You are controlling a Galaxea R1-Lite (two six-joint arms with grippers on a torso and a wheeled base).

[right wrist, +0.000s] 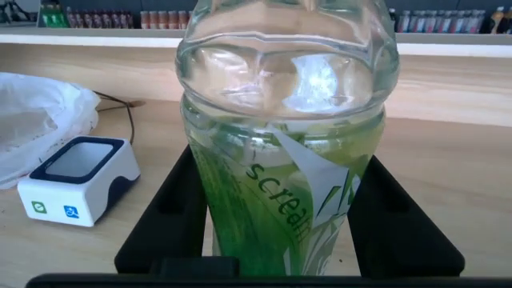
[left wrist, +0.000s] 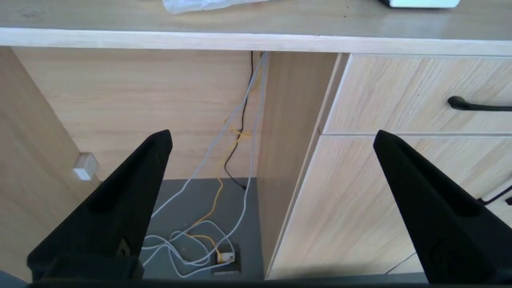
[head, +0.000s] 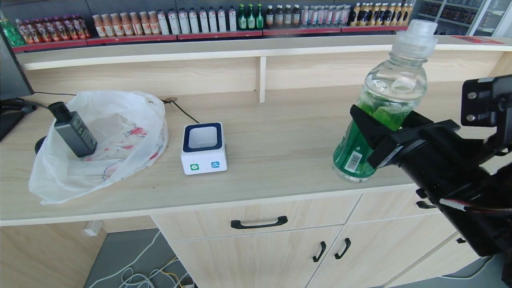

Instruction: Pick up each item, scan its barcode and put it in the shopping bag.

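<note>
A clear bottle (head: 382, 108) with a green label and a white cap is held at the right of the counter, tilted slightly, its barcode facing front-left. My right gripper (head: 382, 134) is shut on the bottle (right wrist: 284, 160) around its middle. The white and blue barcode scanner (head: 203, 148) sits at the counter's centre, also seen as the scanner (right wrist: 78, 178) from the right wrist. A white plastic shopping bag (head: 104, 140) lies open at the left. My left gripper (left wrist: 268, 216) hangs open below the counter edge, in front of the cabinet, with nothing between its fingers.
A grey bottle with a black cap leans in the bag. A monitor edge (head: 12, 80) stands at far left. Shelves of bottles (head: 240, 18) run behind the raised counter ledge. Drawers (head: 259, 222) and loose cables (left wrist: 208, 240) lie below.
</note>
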